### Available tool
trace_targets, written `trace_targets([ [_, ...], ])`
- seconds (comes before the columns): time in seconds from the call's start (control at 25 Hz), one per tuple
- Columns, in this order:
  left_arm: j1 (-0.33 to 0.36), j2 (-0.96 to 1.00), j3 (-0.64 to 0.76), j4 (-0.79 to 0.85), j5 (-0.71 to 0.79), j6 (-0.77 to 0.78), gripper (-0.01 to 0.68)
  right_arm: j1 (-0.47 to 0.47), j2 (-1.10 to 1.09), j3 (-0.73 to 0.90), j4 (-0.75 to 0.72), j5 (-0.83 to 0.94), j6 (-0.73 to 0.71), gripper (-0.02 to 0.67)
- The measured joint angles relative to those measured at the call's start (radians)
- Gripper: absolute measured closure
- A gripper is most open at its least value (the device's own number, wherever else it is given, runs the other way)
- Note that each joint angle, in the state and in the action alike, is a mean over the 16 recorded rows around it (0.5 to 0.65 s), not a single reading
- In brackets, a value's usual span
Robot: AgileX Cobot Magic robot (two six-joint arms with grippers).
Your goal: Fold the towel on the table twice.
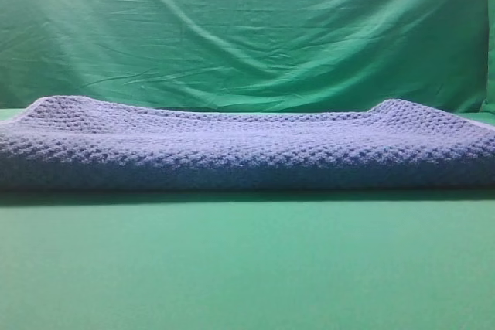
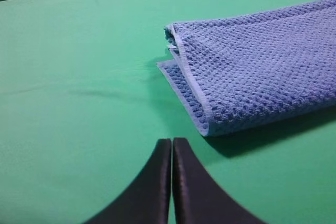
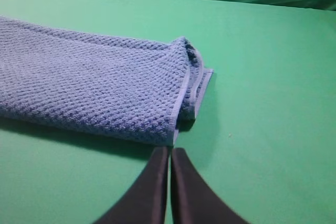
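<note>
We see the waffle-weave towel (image 1: 247, 148) folded in layers across the green surface (image 1: 247, 268), its ends cut off in the high view. Our left hand (image 2: 171, 145) and right hand (image 3: 169, 153) hover near its ends, fingers pressed together, empty.

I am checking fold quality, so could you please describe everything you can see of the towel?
The towel is blue-grey with a bumpy waffle weave and thin pale edge trim. It lies folded in stacked layers, a long band on the green table. Layered ends show in both wrist views. Neither gripper touches it.
</note>
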Motion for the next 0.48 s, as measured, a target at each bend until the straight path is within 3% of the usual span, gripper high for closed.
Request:
trace_targets([
  [0.48,0.117,-0.02,0.0,0.0,0.0,0.0,0.673,-0.195,0.0,0.0,0.0,0.0,0.0,0.649],
])
